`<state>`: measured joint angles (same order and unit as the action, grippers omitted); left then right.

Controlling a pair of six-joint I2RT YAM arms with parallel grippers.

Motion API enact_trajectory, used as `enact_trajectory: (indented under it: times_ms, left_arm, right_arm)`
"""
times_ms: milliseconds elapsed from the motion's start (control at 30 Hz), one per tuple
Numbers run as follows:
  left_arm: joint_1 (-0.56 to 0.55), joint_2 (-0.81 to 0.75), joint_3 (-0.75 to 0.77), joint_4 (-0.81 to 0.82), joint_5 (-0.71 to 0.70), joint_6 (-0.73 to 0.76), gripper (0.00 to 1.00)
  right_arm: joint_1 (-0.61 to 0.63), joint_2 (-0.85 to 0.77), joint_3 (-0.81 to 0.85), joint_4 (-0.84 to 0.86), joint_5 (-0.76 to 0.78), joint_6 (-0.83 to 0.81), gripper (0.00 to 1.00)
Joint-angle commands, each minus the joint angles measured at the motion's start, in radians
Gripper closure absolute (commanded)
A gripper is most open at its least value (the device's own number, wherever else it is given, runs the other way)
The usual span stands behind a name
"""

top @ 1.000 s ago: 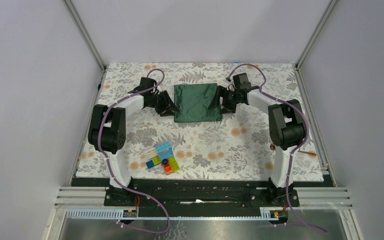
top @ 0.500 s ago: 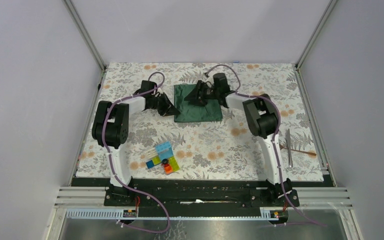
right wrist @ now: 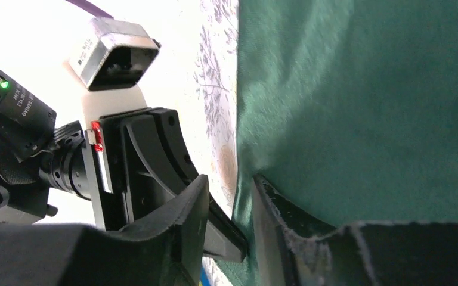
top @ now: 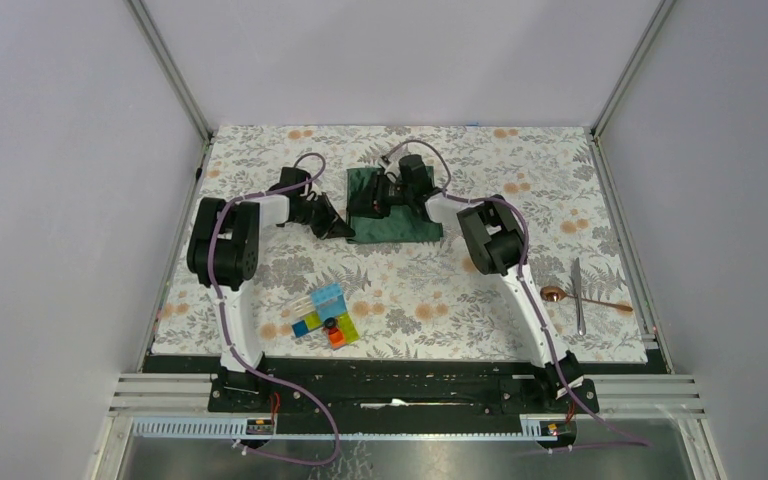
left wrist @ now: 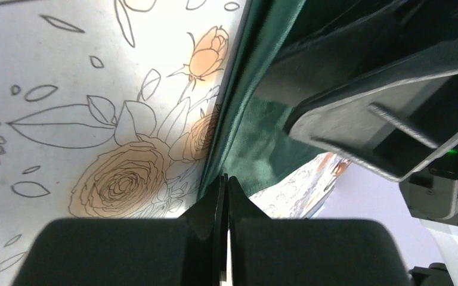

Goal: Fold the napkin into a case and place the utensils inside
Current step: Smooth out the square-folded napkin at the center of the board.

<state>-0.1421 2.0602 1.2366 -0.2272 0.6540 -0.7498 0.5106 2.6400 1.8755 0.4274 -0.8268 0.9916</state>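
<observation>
The dark green napkin [top: 407,222] lies flat on the far middle of the floral cloth. My left gripper [top: 346,229] is at its left edge; in the left wrist view the fingertips [left wrist: 223,180] are pressed together on the napkin's edge [left wrist: 251,140]. My right gripper [top: 379,197] reaches across the napkin to the same left side. Its fingers [right wrist: 198,199] stand partly apart with the napkin's edge [right wrist: 243,223] between them, and the rest of the napkin [right wrist: 364,101] fills the right half of that view. The copper spoon [top: 557,294] and the thin silver utensil [top: 578,296] lie at the right.
A cluster of colourful plastic blocks [top: 325,316] sits near the front, left of centre. The floral table covering [top: 430,290] spans the table inside a metal frame. The two grippers are very close together at the napkin's left edge.
The right arm has swung left from the napkin's right edge to its left side, its jaws narrowing. The left gripper has shut. The utensils are now uncovered.
</observation>
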Motion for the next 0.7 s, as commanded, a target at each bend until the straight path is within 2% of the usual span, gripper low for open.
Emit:
enact_trajectory:
  times_ms: [0, 133, 433, 667]
  left_arm:
    - [0.004, 0.036, 0.013, -0.016, -0.033, 0.016, 1.00]
    - [0.006, 0.054, 0.025, -0.040, -0.054, 0.020, 1.00]
    - [0.012, 0.058, 0.025, -0.038, -0.041, 0.020, 1.00]
    - [0.014, 0.056, 0.024, -0.038, -0.031, 0.023, 1.00]
  right_arm:
    - [0.006, 0.059, 0.142, -0.159, 0.097, -0.123, 0.57]
    - [0.004, 0.110, 0.245, -0.231, 0.158, -0.158, 0.51]
    - [-0.006, 0.284, 0.527, -0.250, 0.207, -0.104, 0.47]
    - [-0.024, 0.382, 0.701, -0.191, 0.281, -0.048, 0.34]
